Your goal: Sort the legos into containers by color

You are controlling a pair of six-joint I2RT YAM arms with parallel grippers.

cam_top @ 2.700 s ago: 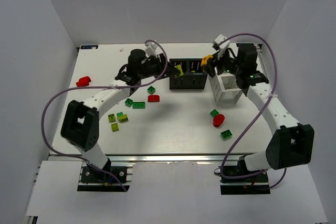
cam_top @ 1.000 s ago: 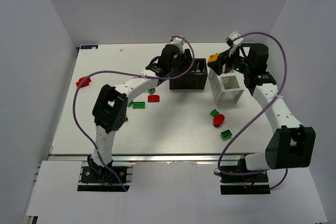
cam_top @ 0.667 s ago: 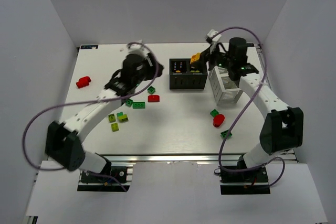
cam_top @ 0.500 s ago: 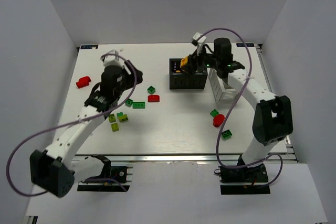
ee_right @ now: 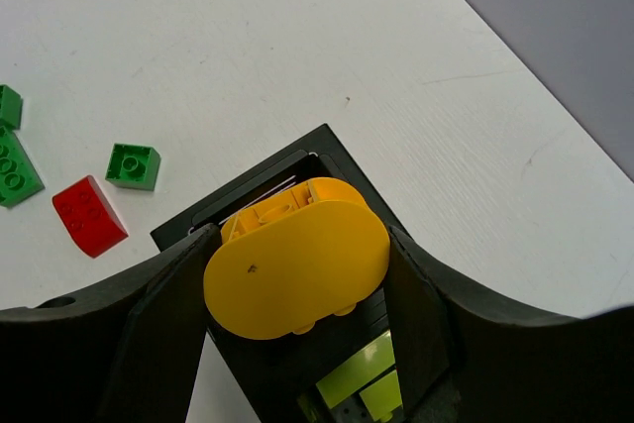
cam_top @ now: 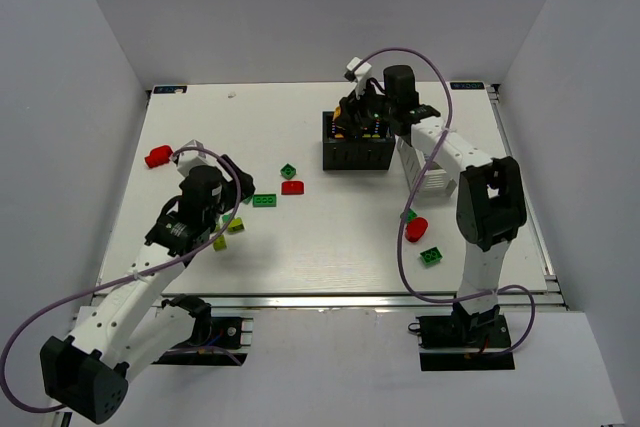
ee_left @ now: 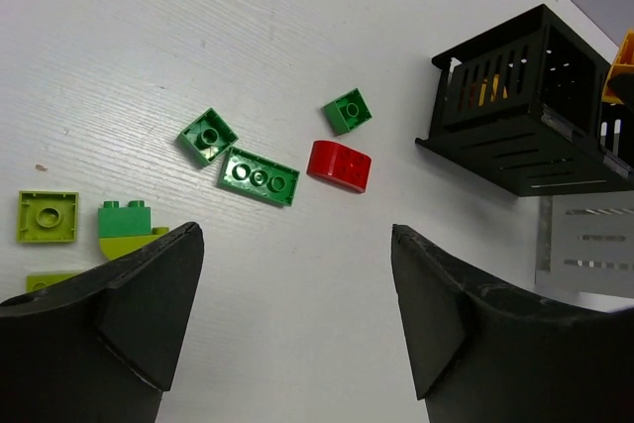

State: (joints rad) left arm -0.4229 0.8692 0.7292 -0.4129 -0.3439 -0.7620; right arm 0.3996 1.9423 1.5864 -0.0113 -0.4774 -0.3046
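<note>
You had the right gripper (ee_right: 297, 245) clamped on a yellow rounded brick (ee_right: 297, 269), held over the black box (cam_top: 357, 154) at the middle of the worktop's (cam_top: 330, 242) far edge. It was above the box's left part; I couldn't tell which compartment. Lime bricks (ee_right: 369, 375) lay inside the box below it. The white basket (cam_top: 428, 172) stood just right of the box, toward the far right corner.

Your left gripper (ee_left: 295, 245) was spread wide, nothing between the fingers (ee_left: 129, 314), hovering over the left half of the worktop, nearer the near edge.

- Under it: a lime square brick (ee_left: 47, 216) and a green-on-lime stack (ee_left: 127, 227), the stack partly hidden by one finger.
- Beyond those: a green square brick (ee_left: 208, 136) just beside a long green brick (ee_left: 260, 176), then a red curved brick (ee_left: 339, 164) and a small green brick (ee_left: 348, 111) toward the box.
- Near the left edge: a red brick (cam_top: 158, 156) on its own.
- Toward the right edge: a green brick (cam_top: 408, 215) against a red rounded brick (cam_top: 417, 229), and a second green brick (cam_top: 431, 256) nearer the near edge.
</note>
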